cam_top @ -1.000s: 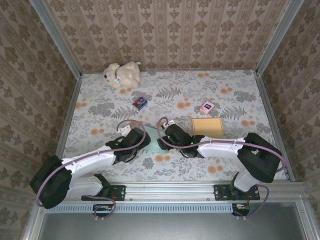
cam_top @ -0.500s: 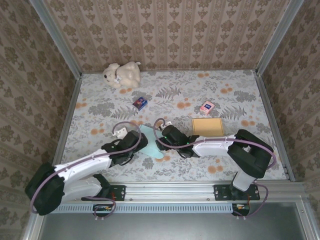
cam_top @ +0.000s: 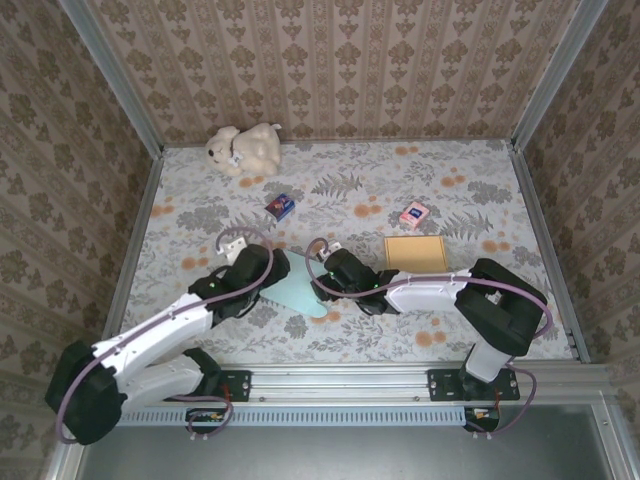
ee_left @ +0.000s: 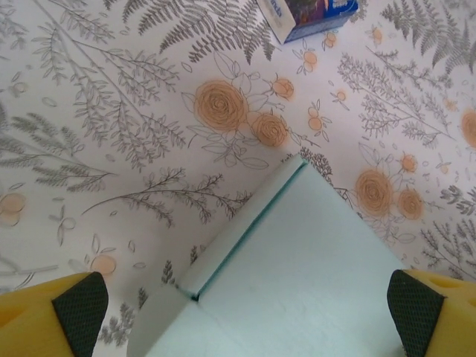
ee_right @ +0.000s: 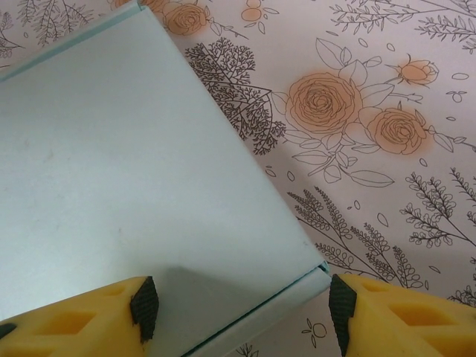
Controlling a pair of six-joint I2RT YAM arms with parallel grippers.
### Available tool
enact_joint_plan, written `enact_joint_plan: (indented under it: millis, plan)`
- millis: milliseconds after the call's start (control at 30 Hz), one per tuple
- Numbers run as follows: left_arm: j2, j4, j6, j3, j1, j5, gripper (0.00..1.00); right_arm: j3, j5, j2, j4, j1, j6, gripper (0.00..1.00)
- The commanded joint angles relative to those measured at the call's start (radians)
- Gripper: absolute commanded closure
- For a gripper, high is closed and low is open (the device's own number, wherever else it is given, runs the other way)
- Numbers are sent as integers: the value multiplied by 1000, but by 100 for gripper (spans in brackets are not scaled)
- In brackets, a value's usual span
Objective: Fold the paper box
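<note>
The left arm point(cam_top: 160, 325) reaches up from its base at the bottom left and leans in toward the middle. The left hand point(cam_top: 279, 282) sits low and points to the right. Its two yellow fingers point(ee_left: 44, 312) with dark pads are spread very wide.

The right arm point(cam_top: 430, 290) bends at its elbow on the right side and stretches across to the left. The right hand point(cam_top: 322, 285) is low too. Its yellow fingers point(ee_right: 67, 320) are partly apart. The two hands face each other, close together.
</note>
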Motion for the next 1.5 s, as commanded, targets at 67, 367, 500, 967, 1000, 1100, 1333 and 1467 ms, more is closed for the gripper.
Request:
enact_joint_plan:
  millis: [67, 367, 500, 967, 1000, 1100, 1333, 1467]
  plan:
    - [154, 105, 201, 74, 189, 388, 0, -23, -37, 28, 8, -20, -28, 35]
    - [236, -8, 211, 128, 142, 265, 0, -29, -56, 36, 18, -32, -28, 35]
    - [266, -68, 223, 143, 118, 215, 0, -29, -65, 37, 20, -36, -25, 35]
    - [417, -211, 116, 238, 67, 199, 0, -30, -67, 25, 17, -37, -22, 35]
    - [426, -216, 113, 244, 59, 198, 0, -32, -67, 25, 17, -37, -22, 35]
    - [445, -205, 99, 243, 49, 208, 0, -34, -67, 23, 20, -38, -21, 35]
    - [450, -154, 73, 213, 48, 244, 0, -41, -69, 18, 23, -38, -19, 35]
    - [449, -125, 53, 191, 49, 273, 0, -42, -70, 15, 25, -39, -17, 35]
